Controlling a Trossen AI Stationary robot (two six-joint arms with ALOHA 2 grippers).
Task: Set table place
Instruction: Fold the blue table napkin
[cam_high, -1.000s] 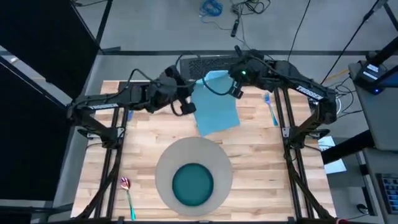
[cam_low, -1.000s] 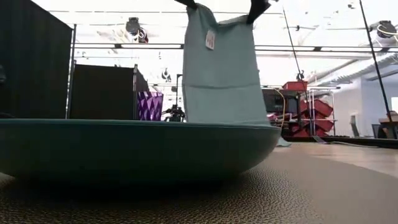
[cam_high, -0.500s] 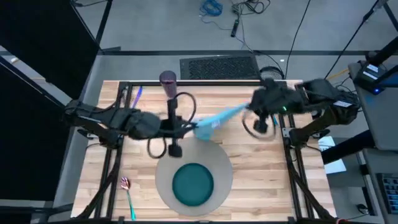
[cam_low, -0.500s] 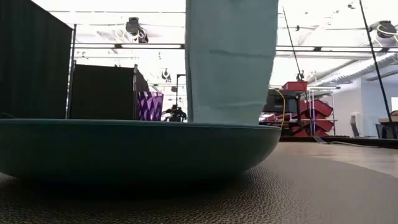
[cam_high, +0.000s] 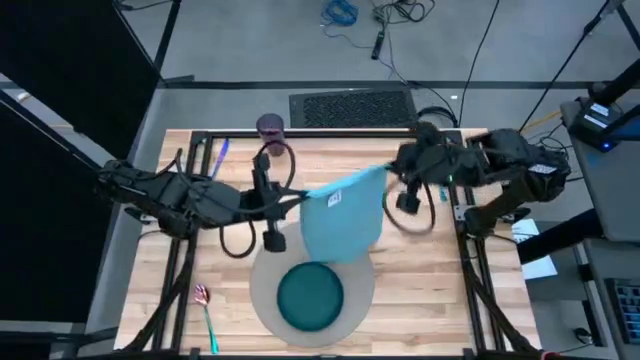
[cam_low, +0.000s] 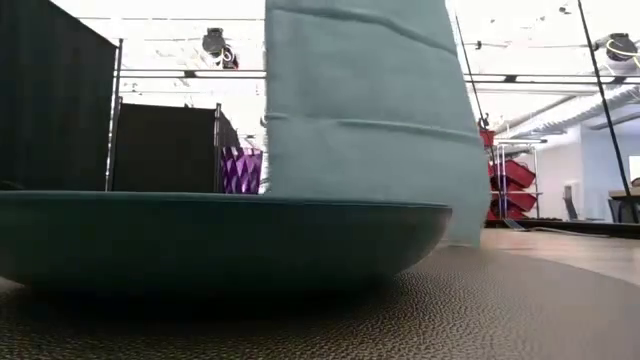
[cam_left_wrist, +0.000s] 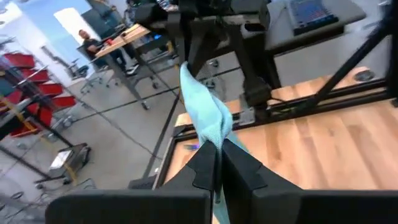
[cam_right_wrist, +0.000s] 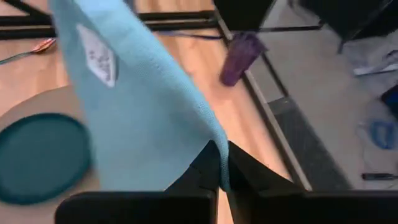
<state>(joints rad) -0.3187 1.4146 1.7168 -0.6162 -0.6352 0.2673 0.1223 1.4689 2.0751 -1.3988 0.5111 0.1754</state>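
A light blue napkin (cam_high: 342, 222) hangs spread between my two grippers, above the far edge of the round grey mat (cam_high: 262, 262). My left gripper (cam_high: 298, 198) is shut on its left upper corner, my right gripper (cam_high: 392, 172) on its right upper corner. A teal plate (cam_high: 310, 297) sits in the middle of the mat. In the low view the napkin (cam_low: 370, 100) hangs behind the plate (cam_low: 200, 240). The purple cup (cam_high: 270, 126) stands at the far edge. A pink-bowled spoon (cam_high: 205, 303) lies near left. My left gripper pinches an upper corner of the napkin (cam_left_wrist: 214, 134) between its two fingers, and the cloth is bunched there. The napkin runs on, drawn out, toward the other arm. My right gripper pinches the opposite upper corner (cam_right_wrist: 217, 146) between its two fingers. The cloth hangs below, spread out and clear of the table.
A blue utensil (cam_high: 218, 152) lies at the far left by the black frame. Bare wood (cam_high: 420, 270) lies to the right of the mat. The arms' cables loop over the table's middle.
Both grippers have carried the napkin from the far side toward the near edge and the mat, and have moved apart. The napkin was stretched nearly edge-on between them half a second ago. It has since swung out and now hangs broad over the mat's far edge.
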